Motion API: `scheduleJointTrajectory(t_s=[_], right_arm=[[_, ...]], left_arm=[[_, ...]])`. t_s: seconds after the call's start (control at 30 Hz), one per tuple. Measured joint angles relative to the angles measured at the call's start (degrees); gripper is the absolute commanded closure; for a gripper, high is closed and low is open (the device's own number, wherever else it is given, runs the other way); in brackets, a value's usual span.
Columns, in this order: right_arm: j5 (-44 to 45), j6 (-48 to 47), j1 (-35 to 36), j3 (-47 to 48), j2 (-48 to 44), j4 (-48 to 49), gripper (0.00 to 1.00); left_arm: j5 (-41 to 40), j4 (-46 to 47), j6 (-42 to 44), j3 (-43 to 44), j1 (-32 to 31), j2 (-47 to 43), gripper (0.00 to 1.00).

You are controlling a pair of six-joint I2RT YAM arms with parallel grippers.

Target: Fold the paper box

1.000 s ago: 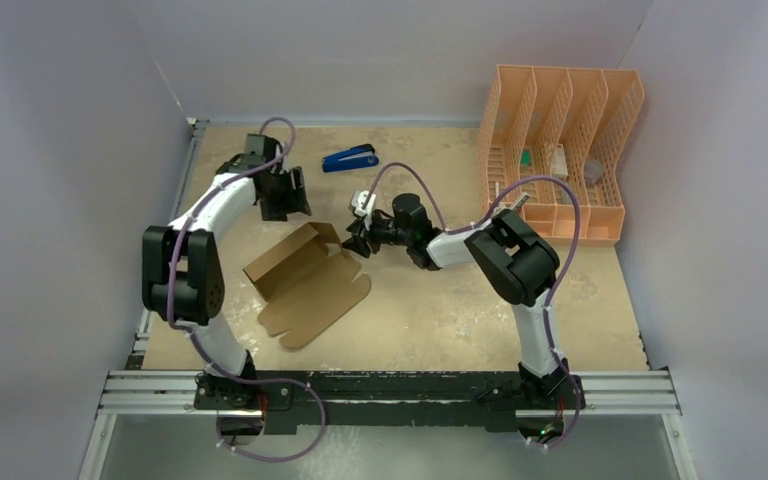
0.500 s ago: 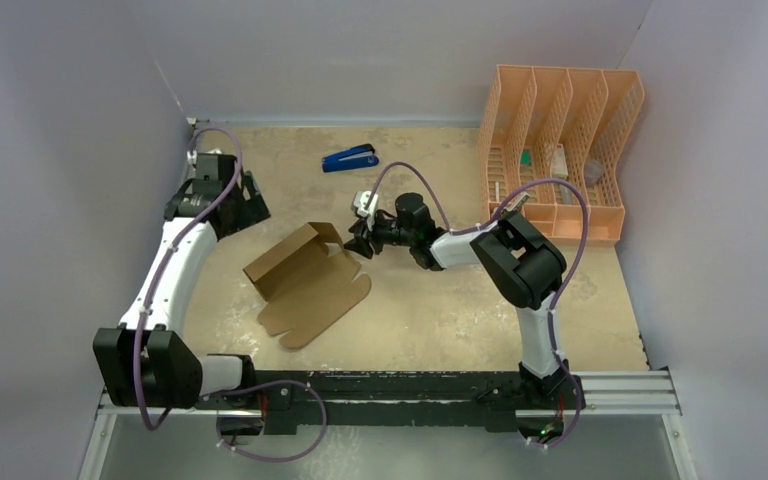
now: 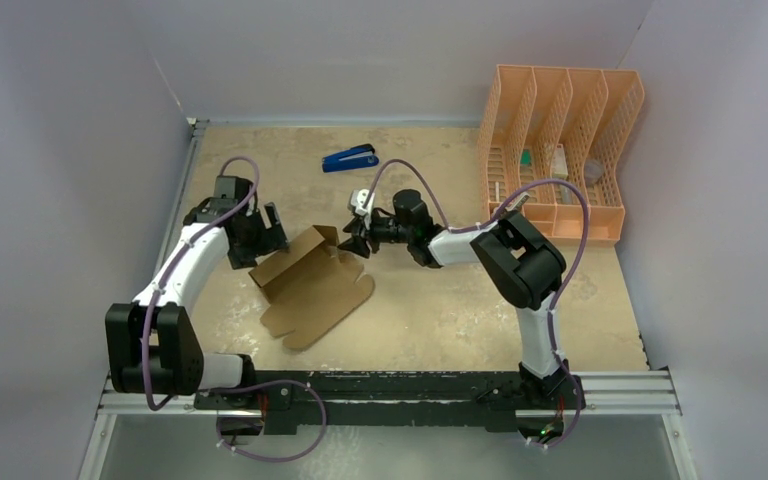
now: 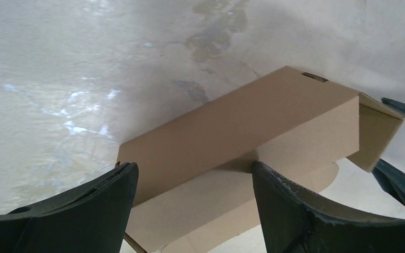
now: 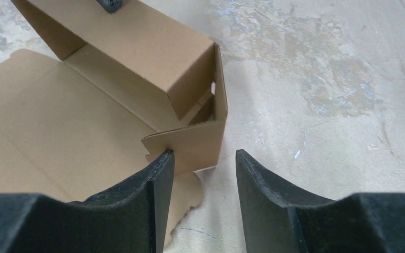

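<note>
Left gripper [image 3: 266,232] spread wide, gripping nothing, at left end of paper box [image 3: 312,285]. Box is half-formed, centre-left on table [image 3: 440,310], lid panel flat. Right gripper [image 3: 352,242] part-spread, empty, one fingertip [image 5: 164,156] at the right end flap.

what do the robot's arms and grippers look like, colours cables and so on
The left arm and right arm both have white tube-like links between bulky black joint housings. A thin purple cable loops loosely along each arm. The left gripper and right gripper each have two matte black fingers with a rough, grainy surface and tapered tips. No markings show.
</note>
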Motion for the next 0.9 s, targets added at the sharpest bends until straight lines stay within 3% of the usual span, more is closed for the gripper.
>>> scheduleJointTrajectory(t_s=[0.43, 0.9], right_arm=[[-2.1, -0.1, 2.0, 0.8, 0.0, -1.9, 0.49], [0.3, -0.5, 2.0, 0.9, 0.4, -0.9, 0.56]], left_arm=[[5.7, 6.8, -2.8, -2.1, -7.9, 0.9, 0.26], [16.6, 11.1, -2.3, -2.0, -8.8, 5.0, 0.26]])
